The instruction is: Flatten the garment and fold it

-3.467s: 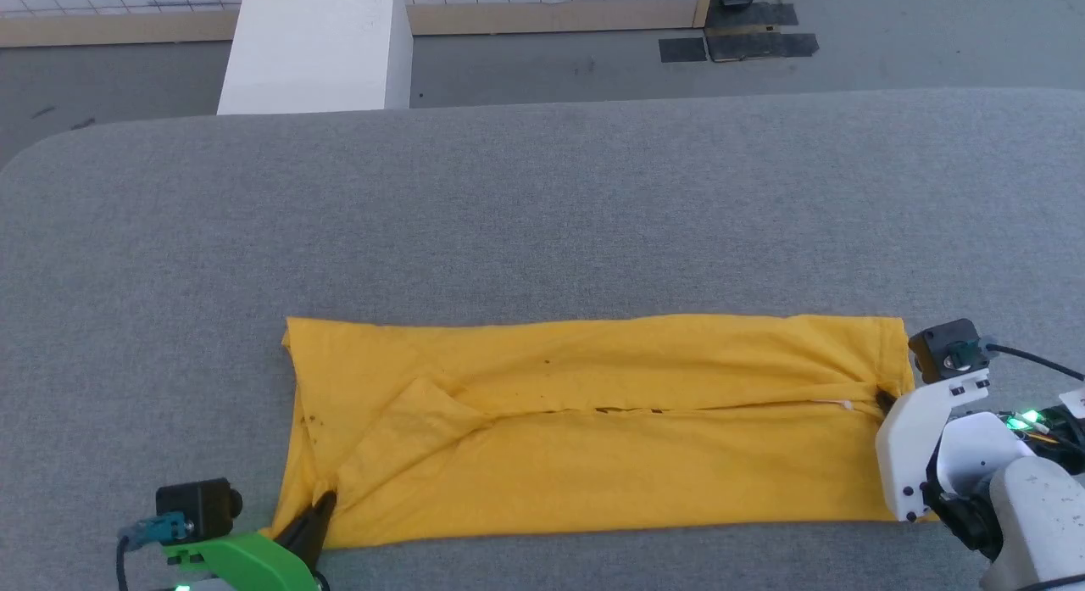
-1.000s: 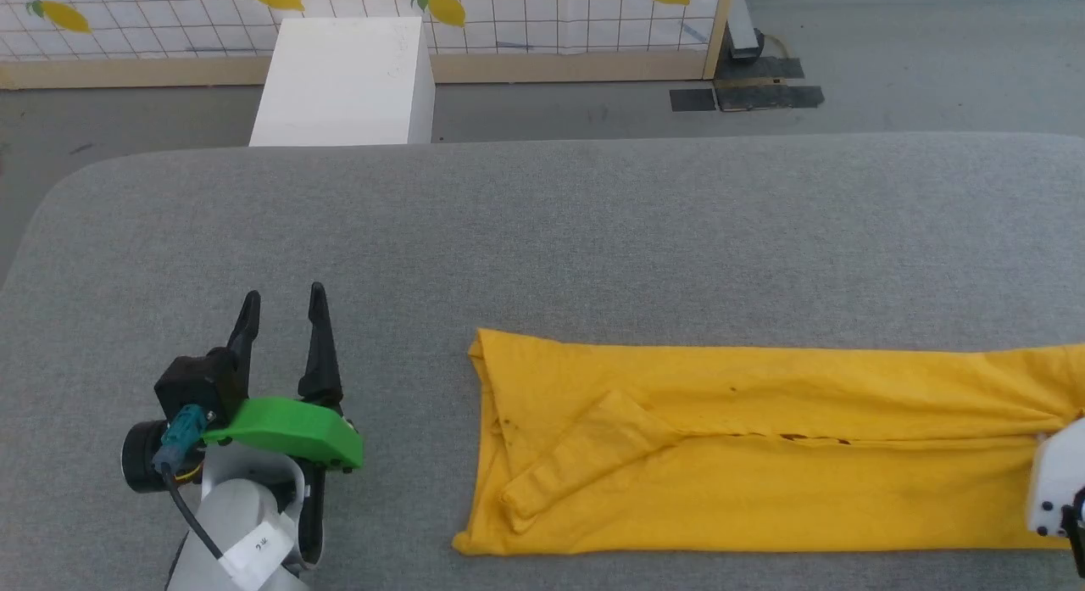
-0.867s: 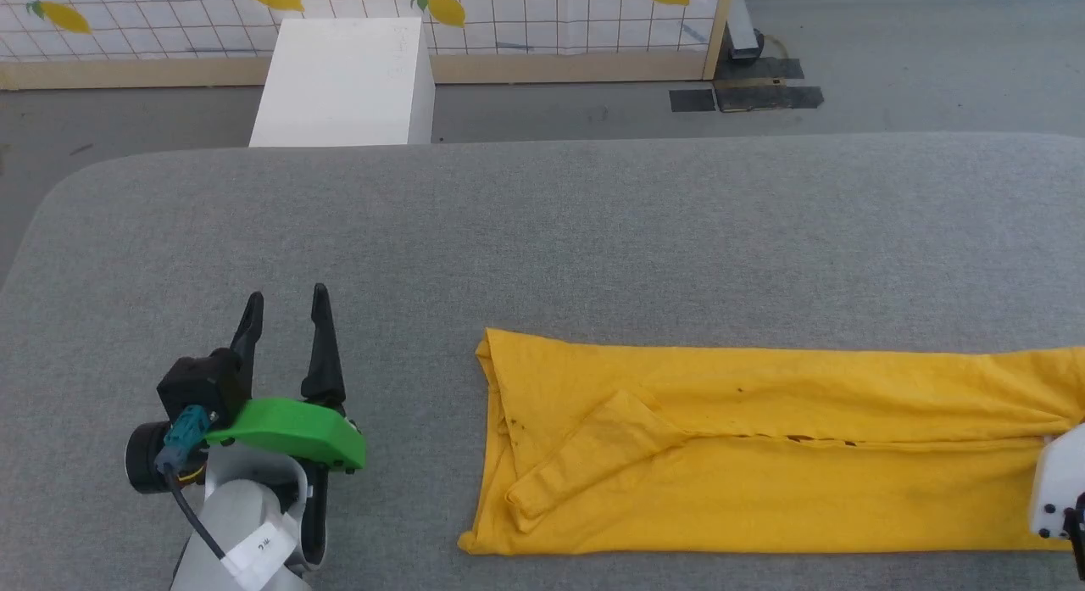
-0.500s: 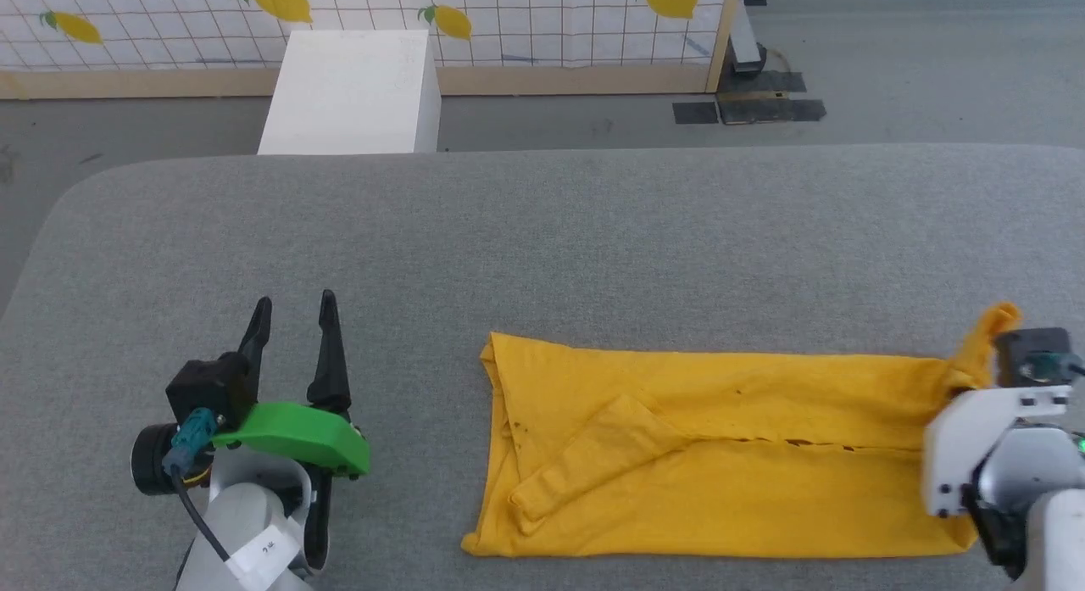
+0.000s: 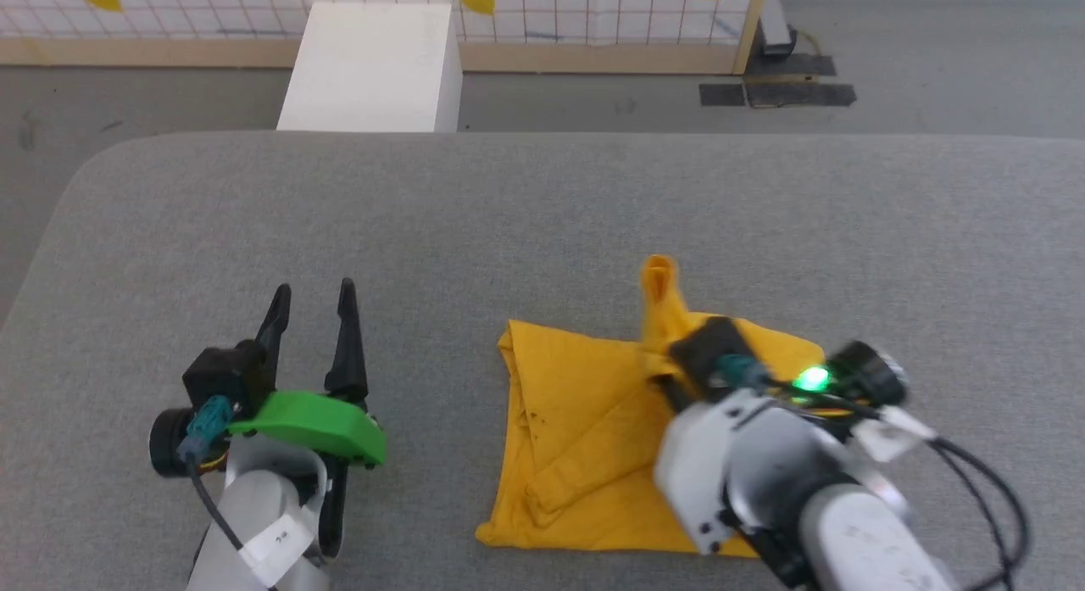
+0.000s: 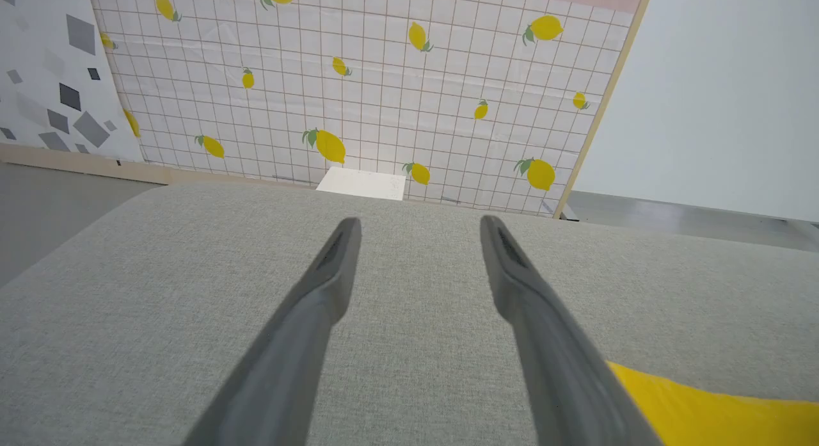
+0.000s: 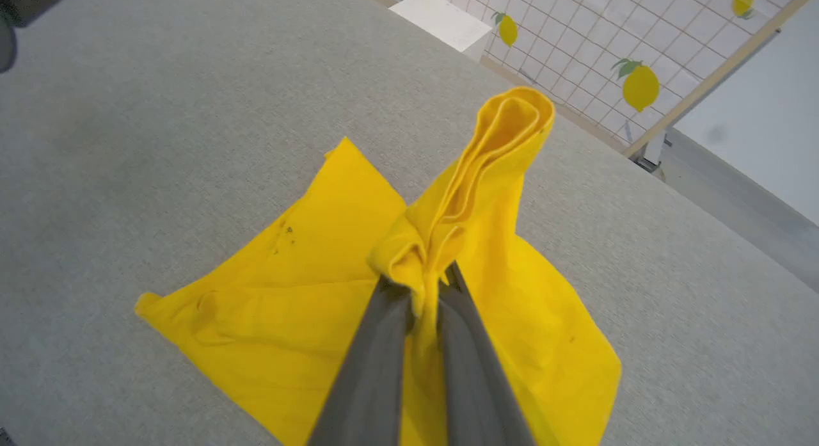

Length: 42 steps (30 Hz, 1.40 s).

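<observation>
Holding the garment's (image 5: 576,421) bunched end pinched in my right claw (image 7: 422,283), raised over its flat half, mid-fold I reckon. Left claw (image 5: 313,287) gapes wide beside it, clear of the cloth.

One shirt (image 5: 576,404) lies on one grey table (image 5: 542,209), near its front edge. Two grippers are over the table: left gripper (image 5: 313,290) and right gripper (image 7: 422,285). One white box (image 5: 373,65) and one lemon-print backdrop (image 6: 384,81) stand past the far edge.

Grey fabric tabletop (image 5: 593,201), white block (image 5: 373,65) behind it, grey floor (image 5: 949,91), gridded lemon-print backdrop (image 6: 384,100), wooden frame (image 5: 593,58).
</observation>
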Tool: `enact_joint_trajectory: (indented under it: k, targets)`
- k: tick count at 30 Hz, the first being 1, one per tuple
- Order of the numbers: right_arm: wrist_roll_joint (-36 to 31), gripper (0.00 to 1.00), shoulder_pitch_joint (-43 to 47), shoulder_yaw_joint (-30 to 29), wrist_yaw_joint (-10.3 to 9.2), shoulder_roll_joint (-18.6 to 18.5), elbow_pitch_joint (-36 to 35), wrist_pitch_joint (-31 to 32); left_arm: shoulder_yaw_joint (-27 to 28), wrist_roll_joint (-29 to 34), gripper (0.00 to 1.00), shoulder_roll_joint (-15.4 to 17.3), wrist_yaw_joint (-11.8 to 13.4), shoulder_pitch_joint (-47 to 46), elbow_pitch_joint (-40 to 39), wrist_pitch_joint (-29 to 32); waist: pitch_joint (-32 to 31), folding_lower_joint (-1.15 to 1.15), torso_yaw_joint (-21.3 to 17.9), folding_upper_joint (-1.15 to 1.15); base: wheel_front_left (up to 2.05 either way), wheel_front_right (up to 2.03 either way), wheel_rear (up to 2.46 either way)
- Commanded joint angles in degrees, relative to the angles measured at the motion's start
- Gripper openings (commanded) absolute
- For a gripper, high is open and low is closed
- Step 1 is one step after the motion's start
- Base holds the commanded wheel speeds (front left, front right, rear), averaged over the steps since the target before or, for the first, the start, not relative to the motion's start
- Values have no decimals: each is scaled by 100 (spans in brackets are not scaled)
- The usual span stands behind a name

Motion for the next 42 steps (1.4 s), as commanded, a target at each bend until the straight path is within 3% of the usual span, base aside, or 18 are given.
enact_joint_trajectory:
  k: [1, 7, 16, 17, 18, 19, 20, 26, 30, 35, 42]
  targets:
    - [36, 0, -196, 154, -10, 41, 198, -92, -33, 29, 100, -41, -31, -158, 18, -26, 133, 0, 132, 0, 0, 0, 0]
    - [227, 0, -843, 805, -10, 138, 1329, -373, -117, 15, 100, -94, -69, -383, 32, -26, 432, 0, 397, 0, 0, 0, 0]
    - [1028, 0, -1453, 1374, -10, 150, 2643, -635, -137, -16, 100, -138, -50, -515, 32, -26, 676, 0, 574, 0, 0, 0, 0]
    - [1132, 5, -1493, 1415, -10, 150, 2747, -661, -132, -16, 100, -140, -49, -514, 38, -26, 681, 0, 572, 0, 0, 0, 0]
    - [1206, 25, -1520, 1469, -10, 150, 2818, -681, -128, -16, 100, -142, -49, -511, 45, -26, 679, 0, 569, 0, 0, 0, 0]
    - [1306, 89, -1545, 1533, -10, 150, 2876, -712, -120, -17, 100, -144, -47, -505, 53, -26, 669, 0, 559, 0, 0, 0, 0]
    - [1383, 100, -1563, 1571, -10, 150, 2898, -758, -107, -17, 100, -145, -42, -496, 58, -26, 654, 0, 539, 0, 0, 0, 0]
    - [1897, 100, -1528, 1287, -10, 150, 2449, -1478, -31, 16, 100, -149, -38, -423, 69, -26, 478, 0, 369, 0, 0, 0, 0]
    - [2054, 100, -1348, 690, -10, 151, 1637, -2508, 41, 46, 100, -150, -53, -342, 34, -26, 325, 0, 198, 0, 0, 0, 0]
    - [1727, 100, -701, -590, -10, 151, 853, -3629, 108, 84, 100, -151, -70, -195, -29, -26, 128, 0, 14, 0, 0, 0, 0]
    - [1866, 100, 422, -2212, -10, 151, 803, -3980, 151, 115, 100, -153, -89, -25, -137, -26, -1, 0, -117, 0, 0, 0, 0]
